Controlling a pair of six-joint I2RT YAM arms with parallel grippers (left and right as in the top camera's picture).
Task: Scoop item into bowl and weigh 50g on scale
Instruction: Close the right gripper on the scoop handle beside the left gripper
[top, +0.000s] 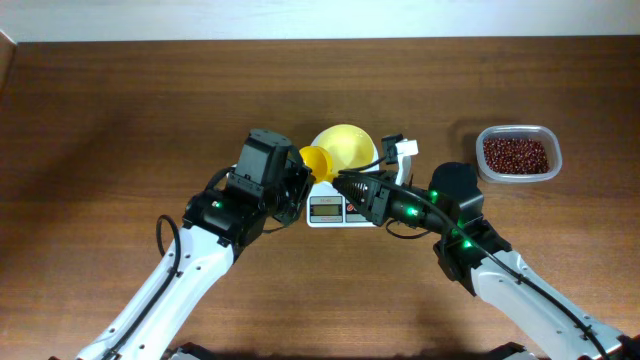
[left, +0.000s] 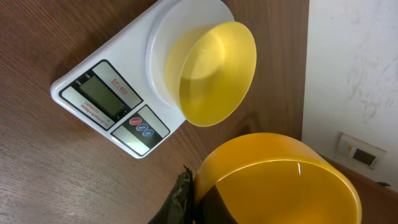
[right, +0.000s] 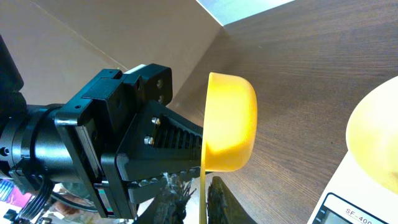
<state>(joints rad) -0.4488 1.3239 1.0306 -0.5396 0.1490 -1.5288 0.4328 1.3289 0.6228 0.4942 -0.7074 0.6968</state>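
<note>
Hovering: the empty yellow scoop (top: 315, 160) is hanging beside the bowl (top: 346, 146), which is sitting on the scale (top: 325, 208) mid-bench.
Left gripper (top: 300, 175): sitting at the scoop's cup; grip cannot be told.
Right gripper (right: 196, 200): fingers flanking the handle; clamping unclear.
Beans (top: 515, 154): lying in the tub (top: 556, 150) near the right edge.
Risk: one gripper letting go early, the scoop falling and knocking the bowl.

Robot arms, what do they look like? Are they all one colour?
No. The left arm and right arm are white tubes with black joints. Little green lights glow on them, and thin black cables loop beside them. The left claw is a boxy black block with silver screws and ribbed black fingers.
</note>
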